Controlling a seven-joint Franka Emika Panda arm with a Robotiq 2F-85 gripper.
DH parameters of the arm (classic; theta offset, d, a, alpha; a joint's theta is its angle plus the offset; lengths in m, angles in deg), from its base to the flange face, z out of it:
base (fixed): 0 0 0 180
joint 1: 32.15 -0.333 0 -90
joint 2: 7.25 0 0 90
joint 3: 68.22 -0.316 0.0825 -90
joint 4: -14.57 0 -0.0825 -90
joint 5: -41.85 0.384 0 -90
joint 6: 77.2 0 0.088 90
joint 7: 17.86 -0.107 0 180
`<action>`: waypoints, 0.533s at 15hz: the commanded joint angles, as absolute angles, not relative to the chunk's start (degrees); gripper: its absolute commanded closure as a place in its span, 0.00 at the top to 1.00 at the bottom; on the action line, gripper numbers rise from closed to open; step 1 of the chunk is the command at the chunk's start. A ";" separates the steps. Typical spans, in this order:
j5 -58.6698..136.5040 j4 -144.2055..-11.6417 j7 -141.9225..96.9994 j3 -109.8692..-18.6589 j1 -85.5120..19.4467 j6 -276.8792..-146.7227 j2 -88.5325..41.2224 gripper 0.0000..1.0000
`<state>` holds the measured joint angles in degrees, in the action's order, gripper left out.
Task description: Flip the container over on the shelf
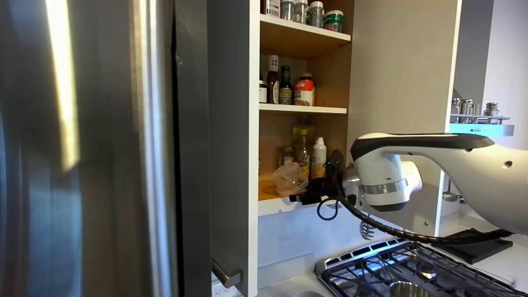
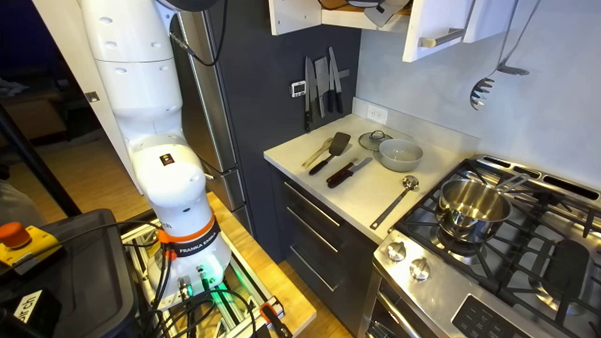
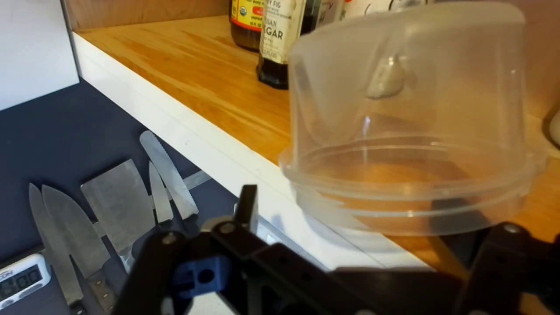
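The hand is spread wide with nothing in its grip; a lopsided nudge from one finger could tip the tub off the front edge of the shelf, since the rim seems to jut past it; the tub leans, mouth apparently down, just beyond the fingers, one of them behind or under its clear rim (whether touching, I cannot tell).
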<state>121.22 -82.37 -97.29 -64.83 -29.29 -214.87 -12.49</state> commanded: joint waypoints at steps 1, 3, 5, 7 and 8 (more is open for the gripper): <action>117.87 -84.94 -100.93 -64.39 -28.81 -213.28 -10.38 1.00; 117.40 -85.01 -101.74 -64.46 -28.90 -213.57 -10.44 1.00; 117.11 -84.80 -102.47 -64.67 -29.16 -214.40 -10.65 1.00; 116.33 -84.47 -103.37 -64.93 -29.59 -216.32 -10.91 1.00; 116.08 -84.20 -103.61 -65.11 -29.84 -217.40 -11.04 1.00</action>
